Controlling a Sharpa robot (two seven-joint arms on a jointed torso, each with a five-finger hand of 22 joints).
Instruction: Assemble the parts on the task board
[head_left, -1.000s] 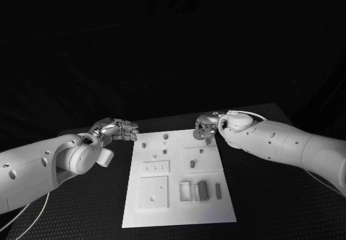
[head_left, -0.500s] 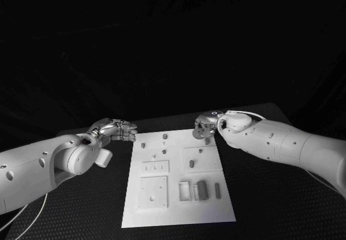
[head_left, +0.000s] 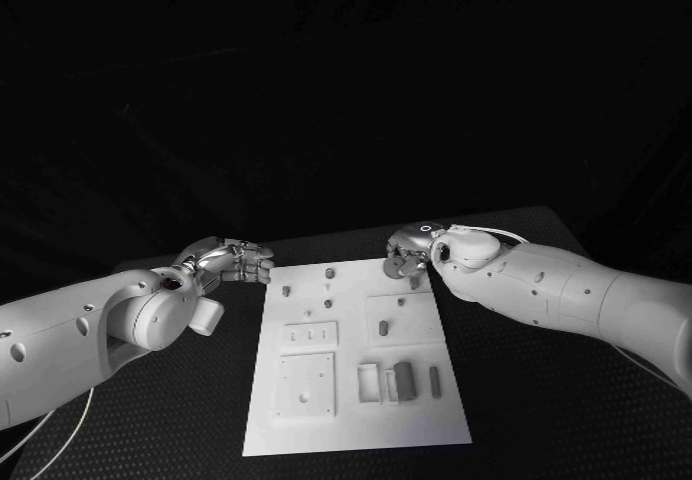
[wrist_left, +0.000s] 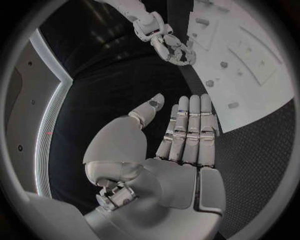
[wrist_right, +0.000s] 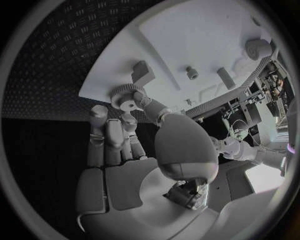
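Observation:
The white task board (head_left: 361, 420) lies in the middle of the black table. My right hand (head_left: 405, 254) hovers over its far right corner. It pinches a small toothed gear (wrist_right: 124, 95) between thumb and fingers, just above the board (wrist_right: 194, 35). My left hand (head_left: 231, 262) rests off the board's far left corner. Its fingers (wrist_left: 187, 130) lie straight and side by side, and it holds nothing. Small pegs (head_left: 330, 271) stand in the far part of the board. Grey block parts (head_left: 404, 378) lie near its front right.
A square plate and a narrow oblong plate sit on the board's left half, and an oval part (head_left: 385, 327) sits in a raised square at centre right. Bare black tabletop (head_left: 548, 400) flanks the board on both sides. My right hand (wrist_left: 167, 44) also appears in the left wrist view.
My right hand with the gear has shifted slightly left over the board's far edge. The left hand has stayed put.

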